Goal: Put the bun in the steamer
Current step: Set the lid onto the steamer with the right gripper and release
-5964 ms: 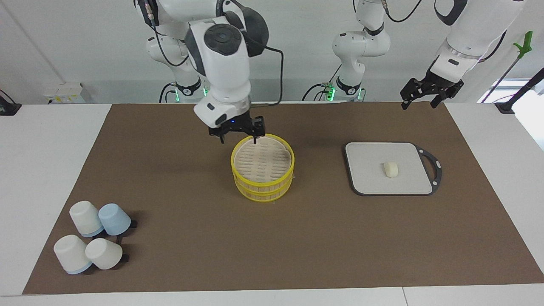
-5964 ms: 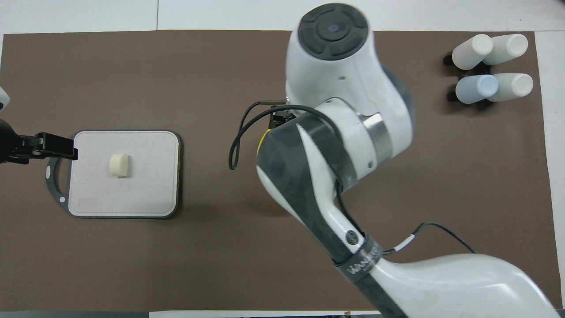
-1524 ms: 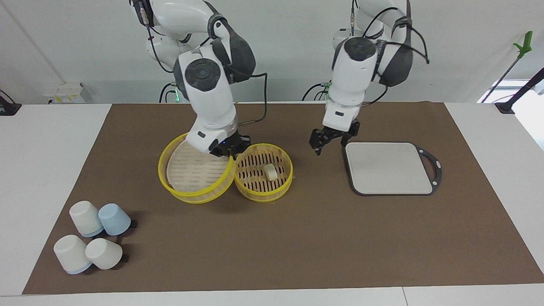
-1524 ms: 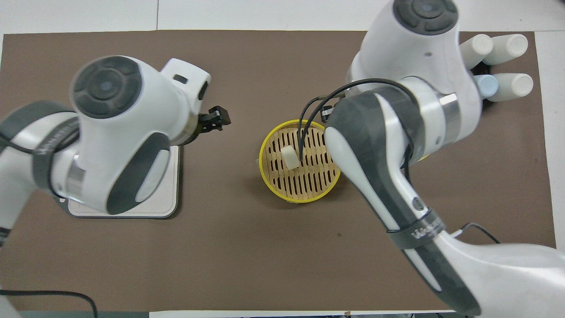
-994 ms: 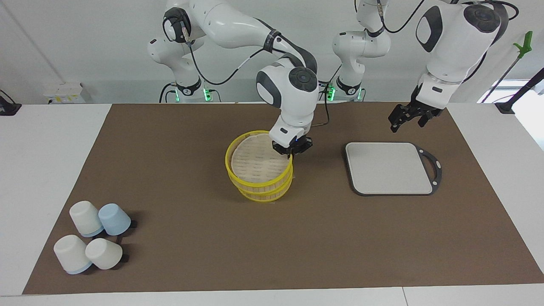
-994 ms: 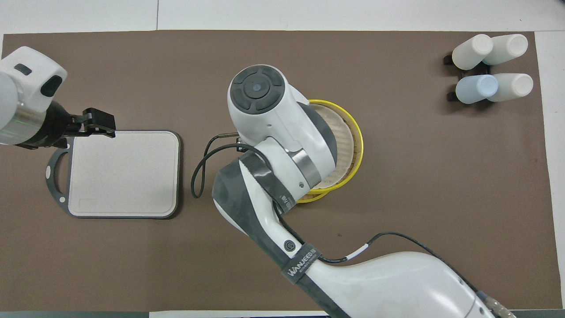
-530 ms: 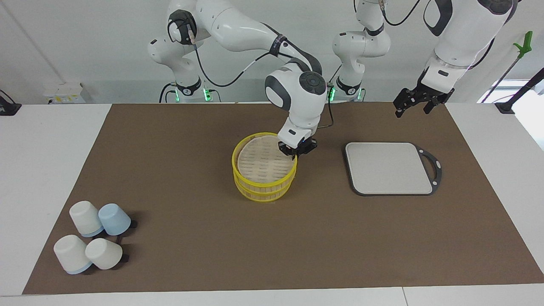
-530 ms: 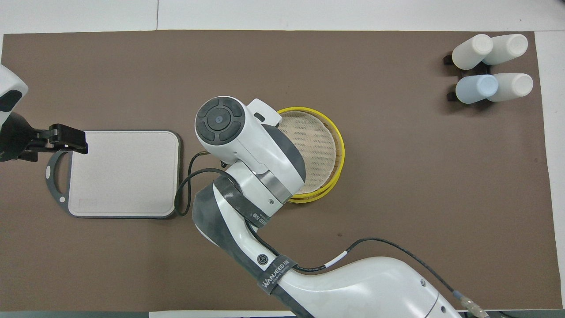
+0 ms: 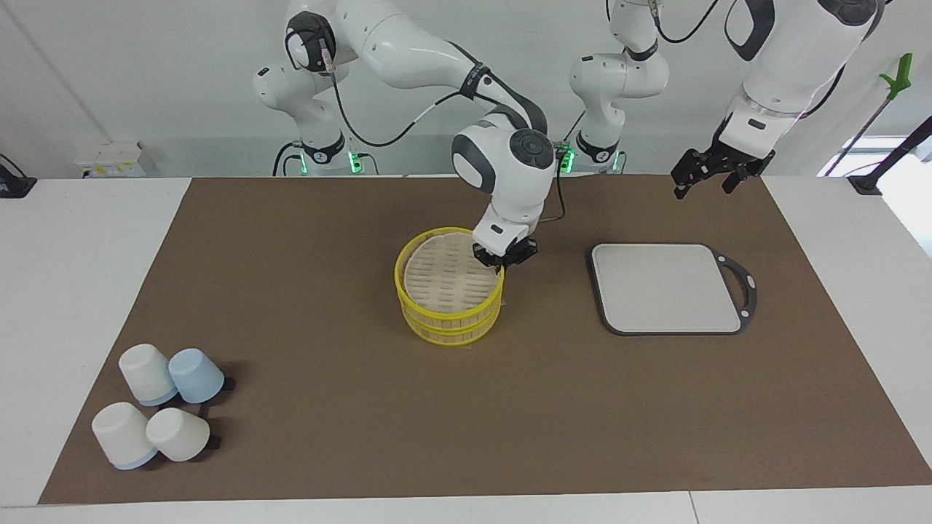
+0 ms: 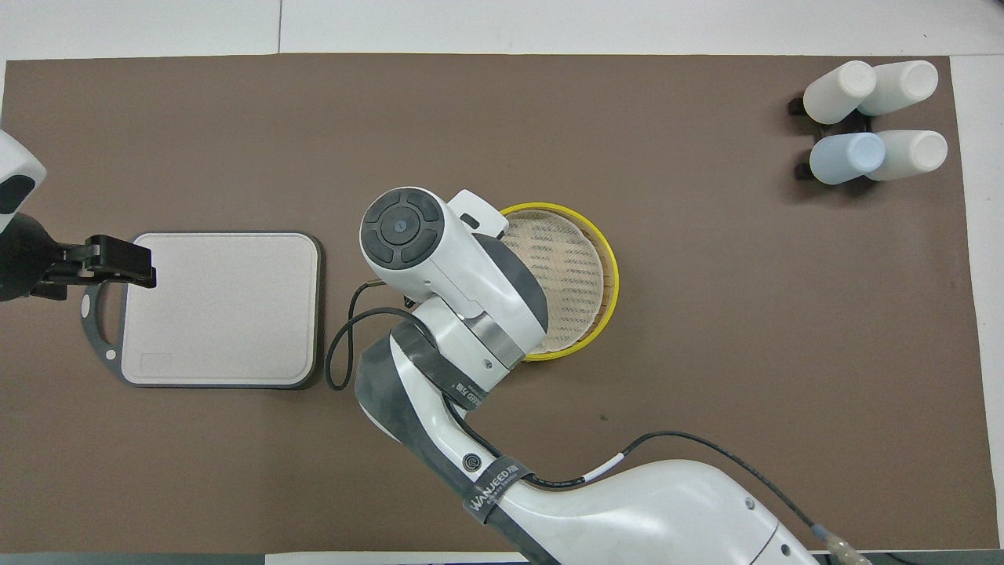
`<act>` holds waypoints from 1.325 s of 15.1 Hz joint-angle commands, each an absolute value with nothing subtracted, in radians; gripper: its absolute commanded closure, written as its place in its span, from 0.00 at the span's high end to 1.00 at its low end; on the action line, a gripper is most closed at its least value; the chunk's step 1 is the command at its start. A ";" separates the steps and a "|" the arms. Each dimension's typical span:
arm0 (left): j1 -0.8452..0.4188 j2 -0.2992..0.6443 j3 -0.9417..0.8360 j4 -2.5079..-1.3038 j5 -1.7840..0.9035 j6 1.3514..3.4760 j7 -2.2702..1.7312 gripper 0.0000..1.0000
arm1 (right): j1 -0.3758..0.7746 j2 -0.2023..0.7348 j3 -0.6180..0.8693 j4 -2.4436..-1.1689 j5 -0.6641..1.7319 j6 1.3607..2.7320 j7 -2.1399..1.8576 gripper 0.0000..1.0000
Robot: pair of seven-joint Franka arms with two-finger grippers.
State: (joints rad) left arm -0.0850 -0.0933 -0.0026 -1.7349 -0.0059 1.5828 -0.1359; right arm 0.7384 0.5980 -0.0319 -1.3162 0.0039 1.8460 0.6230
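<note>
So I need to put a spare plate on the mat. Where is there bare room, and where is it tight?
The mat is bare between the steamer and the cups, and between the steamer and the grey board. The board's top is bare too. It is tight by the steamer's rim, where the right gripper sits, and by the cups. The left gripper waits above the mat's corner.

The steamer (image 9: 450, 291) sits mid-mat, between board (image 9: 666, 289) and 4 cups (image 9: 156, 404) (clustered).

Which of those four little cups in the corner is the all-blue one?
The blue cup is the one nearest the steamer. It lies beside a white cup; the other two white cups lie farther from the robots.
</note>
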 commanded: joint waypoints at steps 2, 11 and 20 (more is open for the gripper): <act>-0.064 -0.049 -0.011 -1.732 -0.023 1.611 -0.120 1.00 | 0.738 0.540 -0.029 -1.405 -0.014 1.867 0.640 0.00; -0.069 -0.083 -0.014 -1.726 -0.023 1.615 -0.115 1.00 | 0.715 0.517 -0.040 -1.388 -0.018 1.876 0.634 1.00; -0.067 -0.086 -0.012 -1.729 -0.025 1.623 -0.106 1.00 | 0.283 0.305 -0.052 -1.390 0.072 1.616 0.255 1.00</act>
